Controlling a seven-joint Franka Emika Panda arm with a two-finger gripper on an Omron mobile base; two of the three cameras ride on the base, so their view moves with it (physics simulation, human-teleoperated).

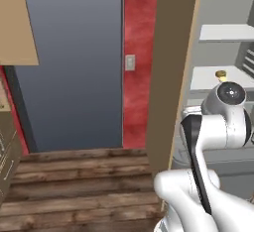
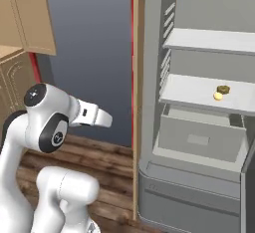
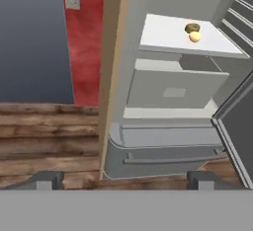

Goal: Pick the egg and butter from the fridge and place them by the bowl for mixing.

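Note:
The fridge [image 2: 199, 142] stands open. On its white middle shelf [image 3: 163, 32] lie the olive-yellow butter [image 3: 192, 28] and, just in front of it, the pale rounded egg [image 3: 195, 36]. The right base view has the egg [image 2: 217, 96] just in front of the butter [image 2: 223, 89] toward the shelf's right. In the left base view the butter [image 1: 220, 73] peeks over my arm. My gripper [image 3: 124, 180] is open with nothing between its fingertips [image 3: 47, 179]. It hangs well back from the fridge, low and to the left of the shelf. The bowl is out of view.
A grey box drawer [image 3: 173, 89] sits under the shelf. The fridge door [image 3: 237, 126] juts out at the right. A tall tan panel [image 1: 173, 67] flanks the fridge's left side, with a red wall strip [image 1: 139, 52] beyond. Wooden cabinets [image 2: 25, 23] stand left; plank floor [image 1: 74, 176] lies below.

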